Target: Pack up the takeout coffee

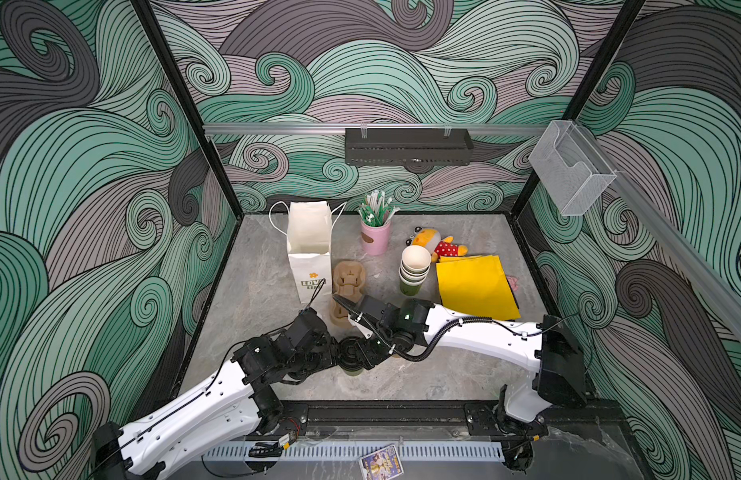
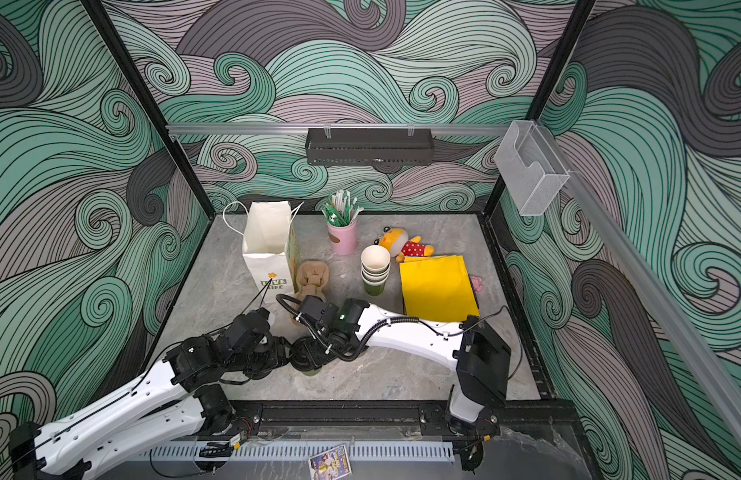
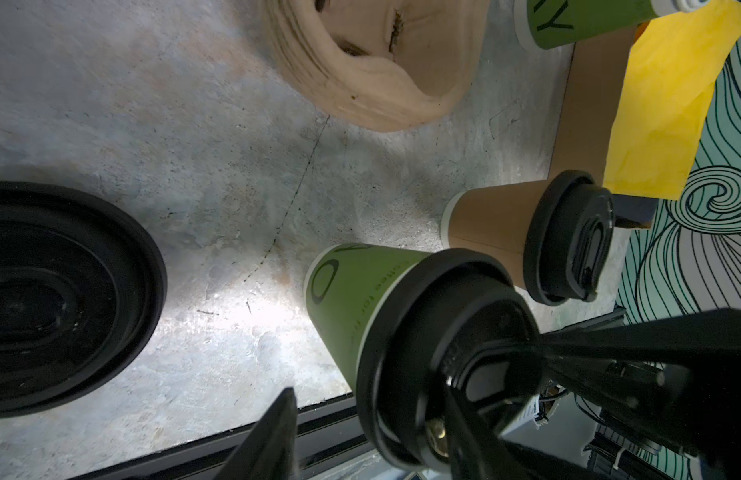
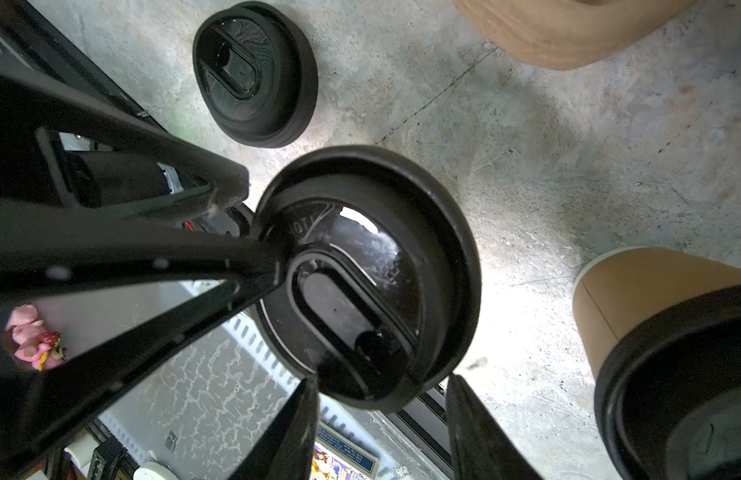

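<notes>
green cup (image 3: 352, 307), black lid (image 4: 360, 270) on, upright on the grey worktop (image 1: 256, 299) close to its front edge, about midway across. brown cup (image 3: 485, 224), also lidded and upright, just beside it on the right arm's side. neither in the white paper bag (image 1: 308, 266), neither in the brown pulp carriers (image 1: 349, 278). bag standing open well behind them towards the back left, carriers stacked just beside the bag, between it and the cups.

left claw (image 4: 258, 228) spread, straddling the rim of the green cup's lid: one finger (image 4: 211, 174) outside the rim, the other over the sunken top. clear gap beside the cup wall in the left wrist view, so nothing pinched.

right claw (image 4: 382, 377) over the same lid from the opposite side, also spread, its two tips flanking a short stretch of the rim. contact with the lid: cannot tell. cup base flat on the worktop.

in both top views, the two wrists meeting over the green cup and hiding most of it, only the lid and a sliver of green wall visible.

loose black lids (image 4: 252, 75) in a low stack near the green cup on the left arm's side, apart from it. further back: lidless cups (image 1: 414, 266) stacked, a yellow sheet (image 1: 475, 286), a pink pot of straws (image 1: 376, 237), a plush toy (image 1: 437, 245).
</notes>
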`<state>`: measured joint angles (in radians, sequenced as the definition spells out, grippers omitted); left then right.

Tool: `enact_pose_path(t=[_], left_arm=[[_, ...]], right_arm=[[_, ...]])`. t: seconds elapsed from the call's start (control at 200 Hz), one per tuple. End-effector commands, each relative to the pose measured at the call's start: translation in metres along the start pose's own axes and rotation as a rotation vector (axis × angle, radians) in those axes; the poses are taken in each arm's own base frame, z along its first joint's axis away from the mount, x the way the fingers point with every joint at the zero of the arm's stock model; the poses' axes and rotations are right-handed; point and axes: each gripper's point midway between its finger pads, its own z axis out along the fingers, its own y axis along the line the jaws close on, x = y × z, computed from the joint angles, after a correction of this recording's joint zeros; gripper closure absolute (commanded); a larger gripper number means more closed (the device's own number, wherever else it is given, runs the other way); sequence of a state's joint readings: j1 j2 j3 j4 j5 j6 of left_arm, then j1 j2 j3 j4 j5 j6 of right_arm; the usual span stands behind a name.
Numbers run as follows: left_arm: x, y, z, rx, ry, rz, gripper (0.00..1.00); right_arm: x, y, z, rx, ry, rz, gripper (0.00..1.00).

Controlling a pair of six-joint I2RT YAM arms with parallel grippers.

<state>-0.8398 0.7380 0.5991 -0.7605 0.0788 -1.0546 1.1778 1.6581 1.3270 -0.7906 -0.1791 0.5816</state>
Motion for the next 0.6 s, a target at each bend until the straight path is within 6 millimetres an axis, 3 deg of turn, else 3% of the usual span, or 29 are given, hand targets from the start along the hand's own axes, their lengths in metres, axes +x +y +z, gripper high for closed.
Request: enact_pose_path(t=[0.0, 0.42, 0.595], left_arm=[[0.004, 0.016, 0.005, -0.065, 0.021, 0.007, 0.47], [0.009, 0.026, 0.010, -0.097, 0.043, 0.013, 0.48], [0.008, 0.023, 0.009, -0.084, 0.035, 0.013, 0.48]], right_arm=[[0.008, -0.024, 0.009, 0.128, 0.043, 0.014, 0.50], [0.027, -0.040, 0.030, 0.226, 0.149, 0.017, 0.53], [0.015, -0.024, 0.019, 0.171, 0.093, -0.008, 0.53]])
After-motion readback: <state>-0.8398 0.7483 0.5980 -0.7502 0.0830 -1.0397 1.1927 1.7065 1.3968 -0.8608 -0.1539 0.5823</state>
